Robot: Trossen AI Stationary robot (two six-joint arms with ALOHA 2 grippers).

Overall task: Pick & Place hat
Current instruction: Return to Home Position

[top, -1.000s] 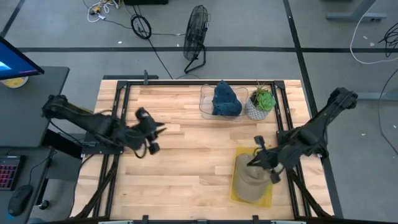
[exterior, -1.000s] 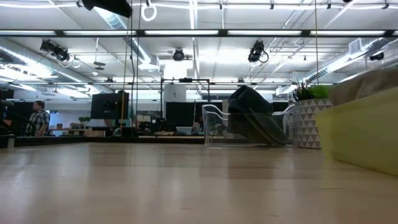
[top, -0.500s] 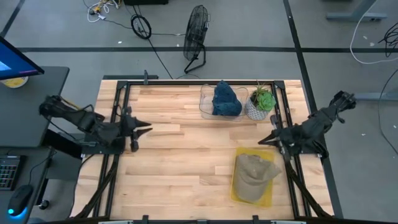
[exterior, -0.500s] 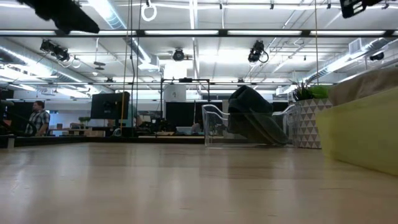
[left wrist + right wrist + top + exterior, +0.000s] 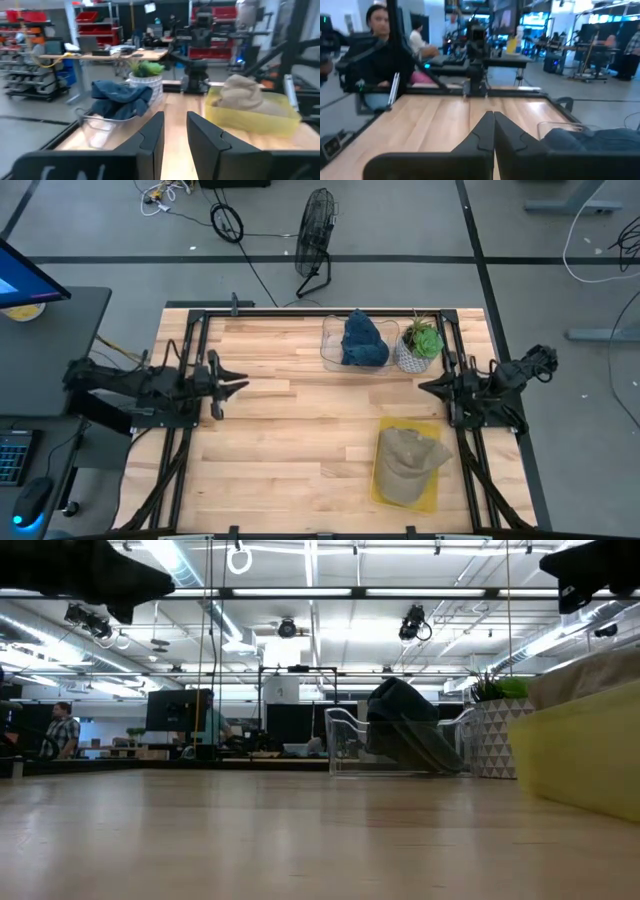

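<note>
Here, brown caps [image 5: 405, 460] fill the yellow bin [image 5: 432, 502], near plant [image 5: 421, 340] and clear tray [image 5: 330, 356].

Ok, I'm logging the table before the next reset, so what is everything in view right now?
Table: one, light wood, between the two arms.
Yellow bin: one, yellow, on the table near the right arm.
Brown caps: a heap, tan, inside the yellow bin; number cannot be told.
Clear bin: one, transparent, at the table's far edge.
Blue fabric: one heap, dark blue, in the clear bin.
Potted plant: one, green in a patterned white pot, beside the clear bin.
Fan: one, black, on the floor beyond the table.
Left gripper: dark, open, empty, at the table's left edge.
Right gripper: dark, shut, empty, at the table's right edge.
</note>
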